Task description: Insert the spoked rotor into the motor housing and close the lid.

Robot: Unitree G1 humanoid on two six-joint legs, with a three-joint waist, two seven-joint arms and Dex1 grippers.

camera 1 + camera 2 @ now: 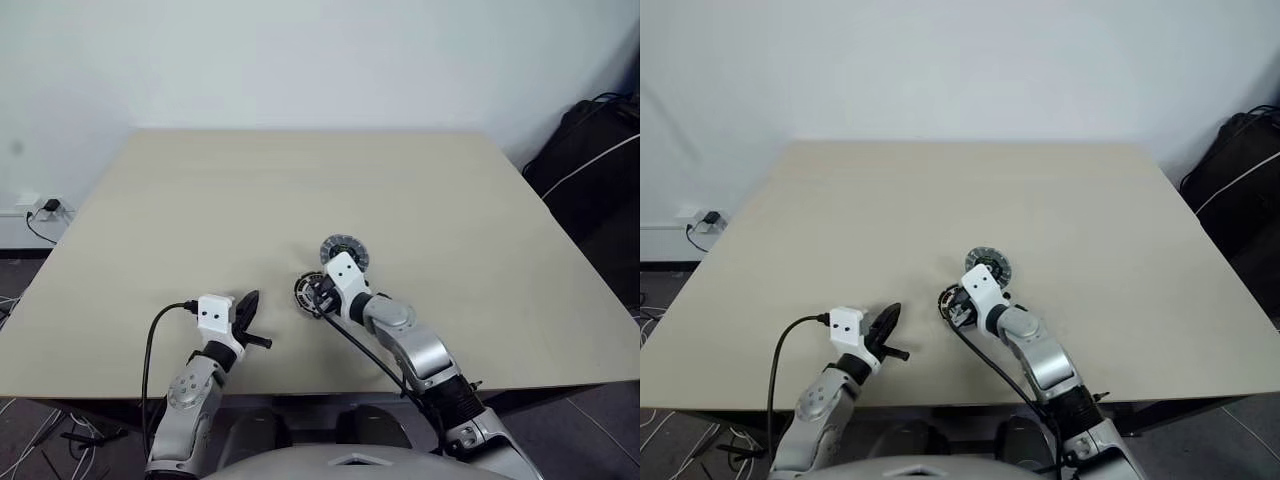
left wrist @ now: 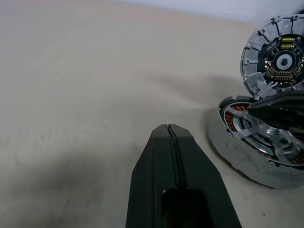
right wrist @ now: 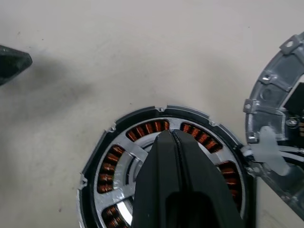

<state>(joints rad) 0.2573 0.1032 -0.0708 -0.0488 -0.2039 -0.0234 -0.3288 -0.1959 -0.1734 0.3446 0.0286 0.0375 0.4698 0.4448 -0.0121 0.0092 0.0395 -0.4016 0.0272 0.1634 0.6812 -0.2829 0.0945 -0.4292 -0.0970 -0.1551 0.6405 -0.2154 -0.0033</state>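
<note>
Right now the right tool has its two black fingers pressed together with nothing between them, and it points down over the middle of the motor housing, its tips just above or on the silver spokes there; I cannot tell whether they touch. Those spokes belong to the spoked rotor, which already sits inside the dark cup, the copper windings showing through its gaps, so the inserting looks done or nearly done, perhaps with the closed tips meant to press it level. Whether it is fully seated I cannot tell, though from the left wrist view it seems to lie a little proud of the rim. Just beside the housing, on its far side and nearly touching it, the lid stands nearly upright on its edge with its inner face toward me, a small connector and ribs showing. By my reckoning the next move calls for the right tool to come off the rotor, spread its fingers, take the lid by its edge, turn it over and set it square on the cup. Further out, the left tool is also shut and empty, resting near the desk's front edge, well clear of the parts.
</note>
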